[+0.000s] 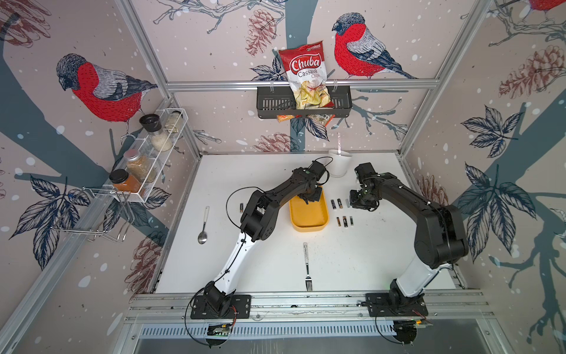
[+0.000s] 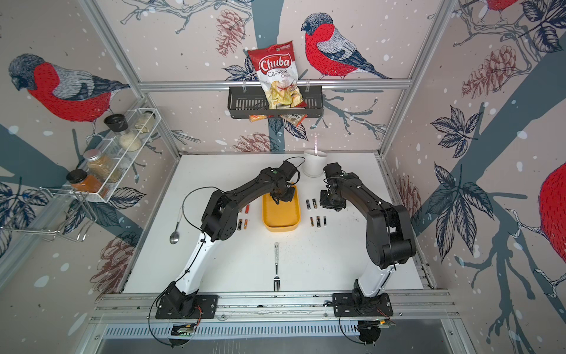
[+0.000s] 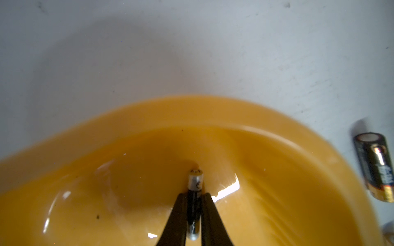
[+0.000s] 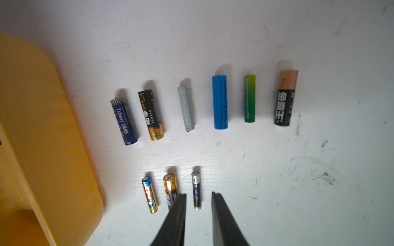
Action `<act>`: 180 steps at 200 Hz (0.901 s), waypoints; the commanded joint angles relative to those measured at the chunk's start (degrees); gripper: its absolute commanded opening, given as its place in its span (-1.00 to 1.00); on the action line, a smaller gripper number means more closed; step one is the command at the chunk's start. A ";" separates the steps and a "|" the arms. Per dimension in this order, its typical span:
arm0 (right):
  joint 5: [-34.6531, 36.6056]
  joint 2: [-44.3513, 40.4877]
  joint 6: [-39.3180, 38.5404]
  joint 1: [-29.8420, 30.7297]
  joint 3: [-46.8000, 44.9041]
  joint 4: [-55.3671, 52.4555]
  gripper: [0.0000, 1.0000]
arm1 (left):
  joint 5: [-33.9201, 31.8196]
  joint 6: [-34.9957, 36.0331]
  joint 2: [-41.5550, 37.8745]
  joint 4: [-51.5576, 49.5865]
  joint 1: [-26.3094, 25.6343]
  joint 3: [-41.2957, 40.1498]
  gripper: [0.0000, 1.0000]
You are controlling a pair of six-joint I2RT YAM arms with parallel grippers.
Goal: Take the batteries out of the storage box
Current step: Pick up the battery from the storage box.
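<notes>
From high above its near edge, in both top views we look steeply down on the whole table (image 1: 367, 260) (image 2: 321, 260), back wall (image 1: 382, 122) at frame top. Our left wrist camera sits very close over the storage box (image 3: 191, 110) floor and one battery (image 3: 194, 185). Our right wrist camera, close too, faces down on the table's batteries (image 4: 219, 102), the box edge at frame left.

Shallow yellow storage box (image 1: 308, 219), rounded corners, lying flat and holding a single slim black-and-silver battery (image 3: 194, 204) near its far end; the other batteries (image 4: 219, 102), variously coloured, lie in parallel rows outside it on both sides.
</notes>
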 commanded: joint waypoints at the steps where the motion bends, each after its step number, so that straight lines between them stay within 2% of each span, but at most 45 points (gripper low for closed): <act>1: -0.42 -0.39 -0.59 -0.09 -0.05 0.09 -0.45 | 1.59 -0.54 -0.21 -1.45 0.07 -0.17 -0.68; 65: -0.41 -0.40 -0.47 -0.10 0.39 0.04 -0.45 | 3.71 -1.70 -3.93 0.37 0.76 -2.99 -0.69; 180: -1.46 3.10 0.10 2.26 4.72 0.37 -0.45 | 8.19 -5.70 -24.24 9.04 5.68 -24.48 -0.69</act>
